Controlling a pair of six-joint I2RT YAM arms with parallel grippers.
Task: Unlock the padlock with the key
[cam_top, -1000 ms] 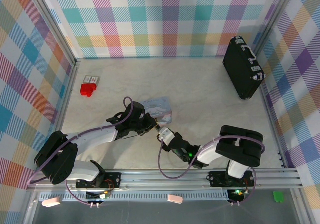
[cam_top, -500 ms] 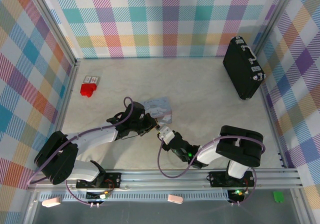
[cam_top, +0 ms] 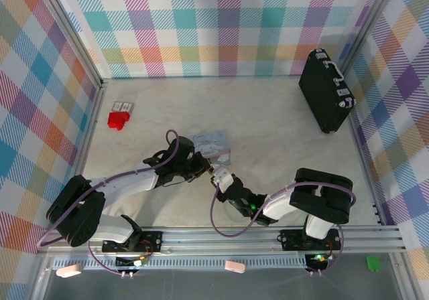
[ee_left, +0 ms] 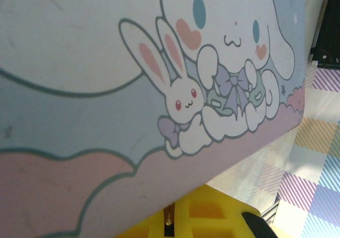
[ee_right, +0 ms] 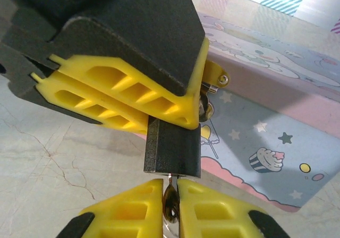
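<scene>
clearly the left end effector (ee_right: 175, 116) pinches the padlock (ee_right: 172, 147) at the blue tin (ee_right: 276, 137) front; just under it the right end effector (ee_right: 171, 187) pinches the key (ee_right: 169, 202), tip touching the padlock.

This is looking like a robotics lab test cell, with plaid-printed panels (cam_top: 221, 25) rising beyond and beside the right gripper (cam_top: 214, 172) and aluminium framing (cam_top: 221, 235) running behind it along the pale tabletop (cam_top: 268, 126).
</scene>
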